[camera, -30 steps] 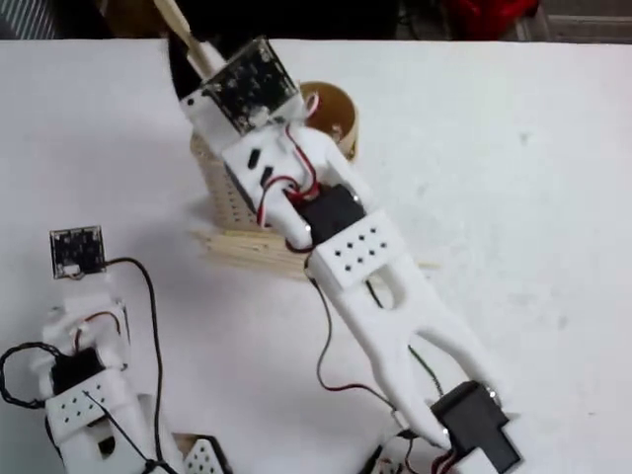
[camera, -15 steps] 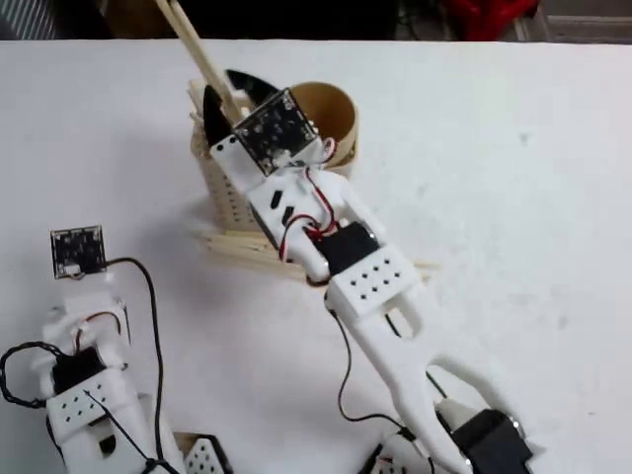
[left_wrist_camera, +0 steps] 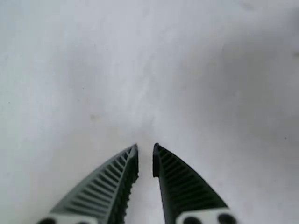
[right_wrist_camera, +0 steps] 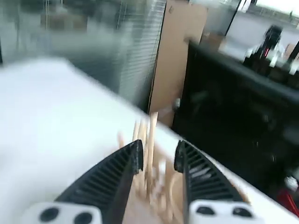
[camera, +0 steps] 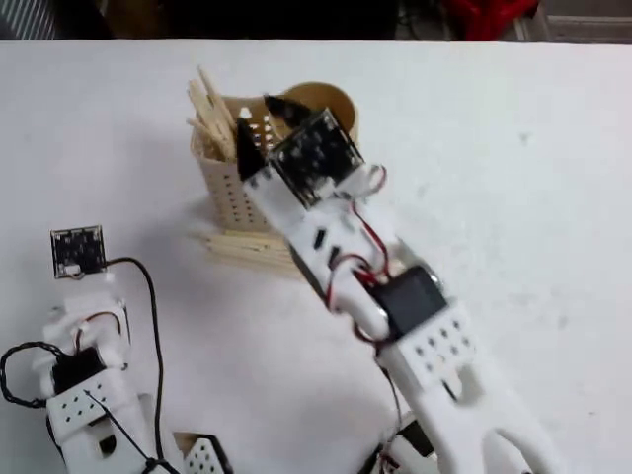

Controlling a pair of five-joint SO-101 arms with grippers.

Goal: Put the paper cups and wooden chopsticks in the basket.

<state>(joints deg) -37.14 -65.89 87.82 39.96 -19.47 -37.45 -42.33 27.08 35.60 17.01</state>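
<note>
Right arm [camera: 395, 296] still over basket [camera: 229, 193]; its stick now stands with chopsticks [camera: 209, 114] inside, cup [camera: 331, 101] just beside them. Right jaws open, empty, so it looks released. More sticks [camera: 247, 249] lie on counter [camera: 513, 148] at basket's foot. Left jaws nearly closed, empty, parked.

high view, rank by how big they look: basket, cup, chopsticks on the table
1. basket
2. chopsticks on the table, long but thin
3. cup, partly hidden by the right arm, rank unsure
</note>
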